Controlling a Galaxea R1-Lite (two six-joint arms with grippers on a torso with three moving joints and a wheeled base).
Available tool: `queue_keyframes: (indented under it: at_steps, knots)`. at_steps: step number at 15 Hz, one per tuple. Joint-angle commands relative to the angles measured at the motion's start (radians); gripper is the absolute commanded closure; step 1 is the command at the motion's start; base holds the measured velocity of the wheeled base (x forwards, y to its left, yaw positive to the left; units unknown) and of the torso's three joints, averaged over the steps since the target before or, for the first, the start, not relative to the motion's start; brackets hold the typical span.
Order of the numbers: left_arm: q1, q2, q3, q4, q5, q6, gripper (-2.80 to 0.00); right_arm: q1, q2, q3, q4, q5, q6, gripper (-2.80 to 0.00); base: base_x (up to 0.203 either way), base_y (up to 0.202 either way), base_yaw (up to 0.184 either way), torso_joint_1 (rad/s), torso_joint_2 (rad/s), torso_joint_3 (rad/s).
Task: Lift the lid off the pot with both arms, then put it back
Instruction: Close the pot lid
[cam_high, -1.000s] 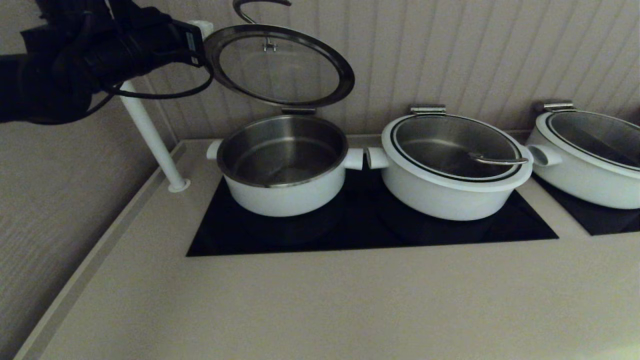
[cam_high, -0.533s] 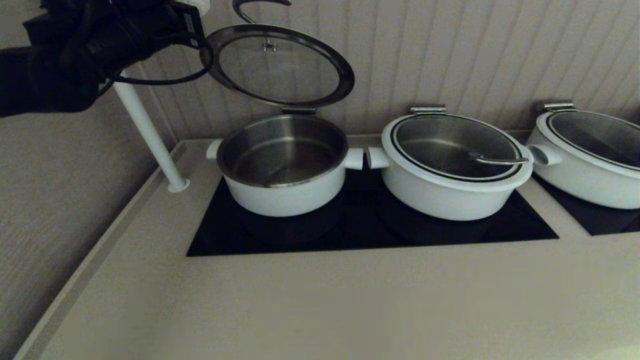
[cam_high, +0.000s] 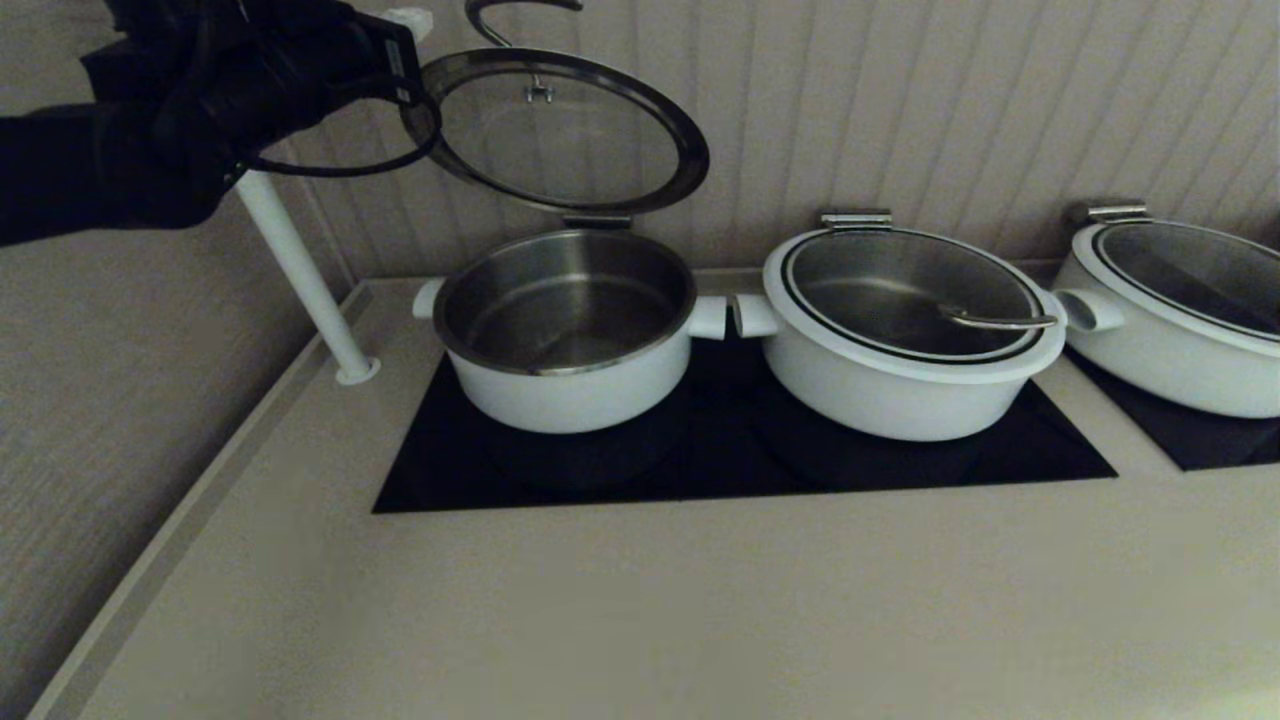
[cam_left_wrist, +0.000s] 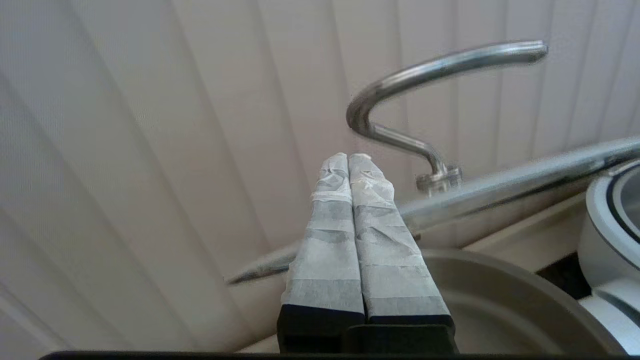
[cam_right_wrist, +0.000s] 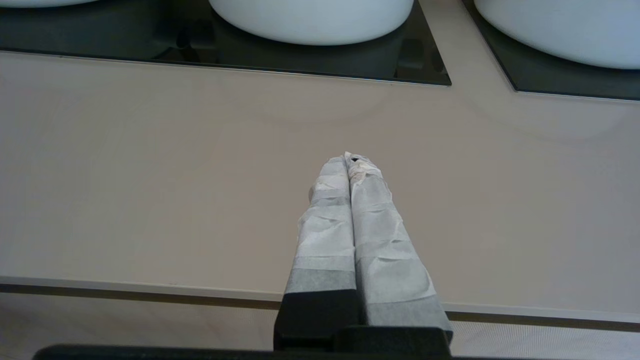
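1. The left gripper (cam_left_wrist: 349, 159), fingers pressed together and empty, hovered beside the upper left rim of the lid (cam_high: 560, 130).
2. The lid stood tilted open above the back of the pot (cam_high: 565, 335), apparently hinged there.
3. The right gripper (cam_right_wrist: 350, 161), likewise clenched, hung over the counter (cam_right_wrist: 200, 165), in front of the closed middle pot.

The beige desk (cam_high: 640, 600) carries two black cooktop panels (cam_high: 740, 450), a white post (cam_high: 300, 270) at its left back corner, and bare surface beneath the right fingers (cam_right_wrist: 350, 200).
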Motion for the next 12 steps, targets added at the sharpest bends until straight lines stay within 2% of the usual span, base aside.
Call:
queue_keyframes:
  at_steps: [1, 12]
  knots:
    - [0.0, 0.027, -0.038, 0.0, -0.003, 0.001, 0.0, 0.0, 0.001, 0.0, 0.0, 0.001, -0.001, 0.0, 0.0, 0.0, 0.0, 0.0, 0.0, 0.0]
    - [-0.019, 0.037, -0.028, 0.006, -0.002, 0.001, 0.0, 0.0, 0.001, 0.0, 0.0, 0.001, -0.001, 0.0, 0.0, 0.0, 0.0, 0.0, 0.0, 0.0]
